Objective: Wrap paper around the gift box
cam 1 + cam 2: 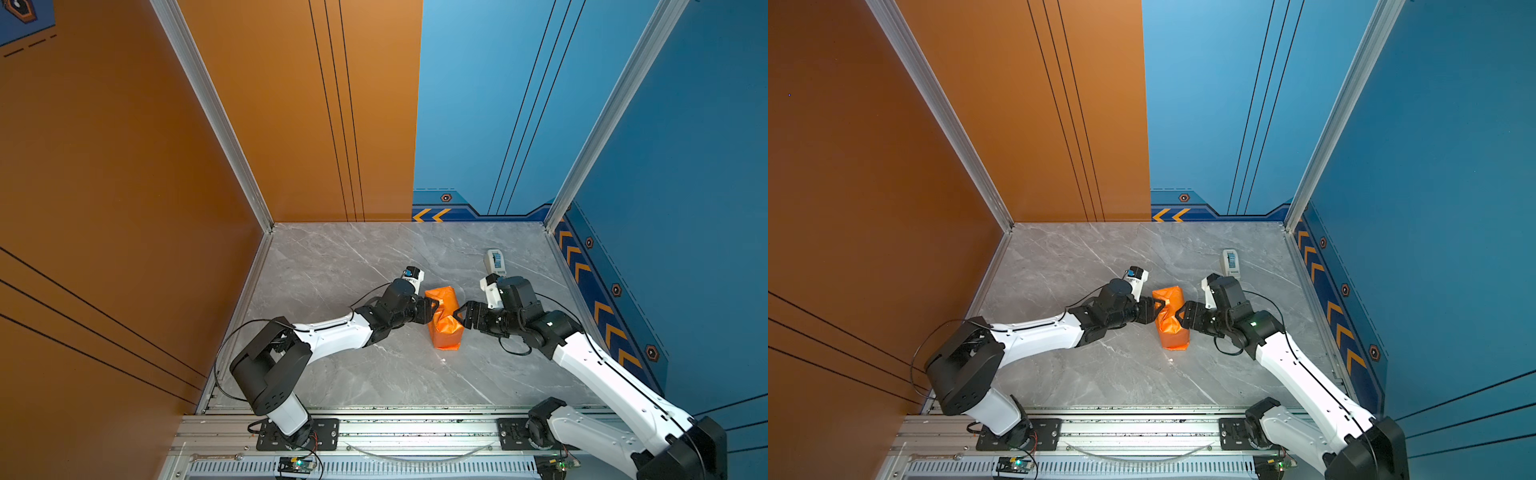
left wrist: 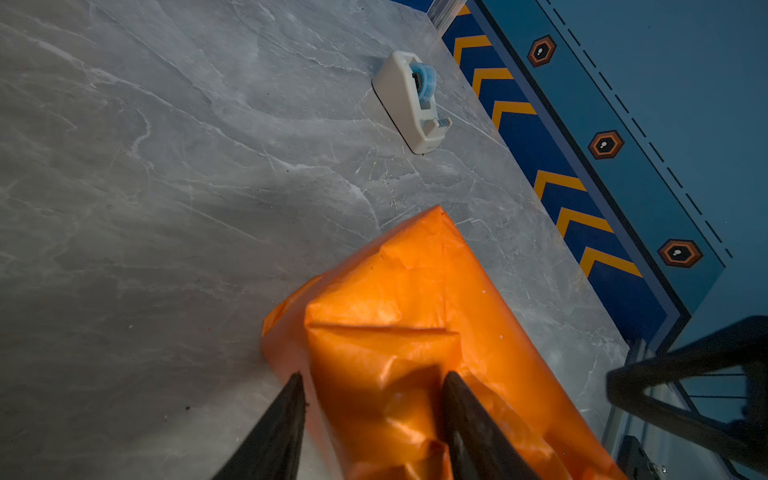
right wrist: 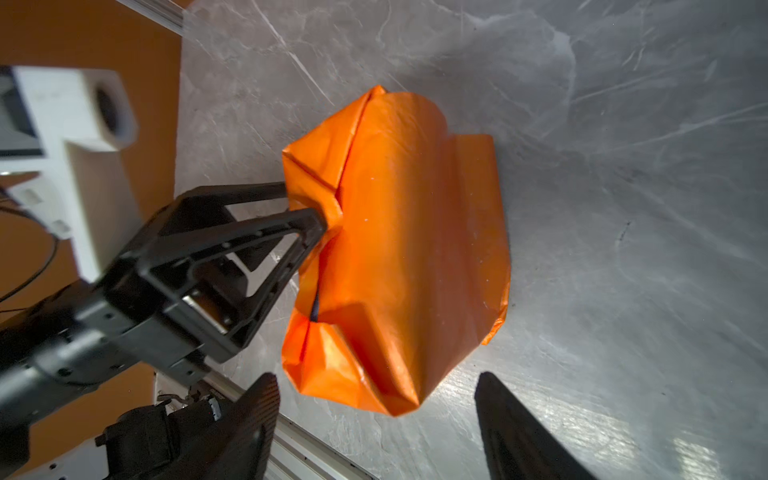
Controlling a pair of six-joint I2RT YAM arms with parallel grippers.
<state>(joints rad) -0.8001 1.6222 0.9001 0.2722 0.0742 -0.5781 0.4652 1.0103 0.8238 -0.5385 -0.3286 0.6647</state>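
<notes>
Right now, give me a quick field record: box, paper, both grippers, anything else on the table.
gift box: almost wholly covered; only a dark sliver shows through a gap in the wrap
paper: orange side out, bunched loosely round the box, creased, mid-table
left gripper: closed on a fold at one side of the bundle
right gripper: open, close beside the opposite side, gripping nothing
tape dispenser: far right of table, apart from the bundle

We see white arm shells [image 1: 332, 332], black joints [image 1: 399, 299], and thin black cables [image 1: 516, 353] behind the black left pincer [image 1: 434, 309] and right pincer [image 1: 458, 316].
</notes>
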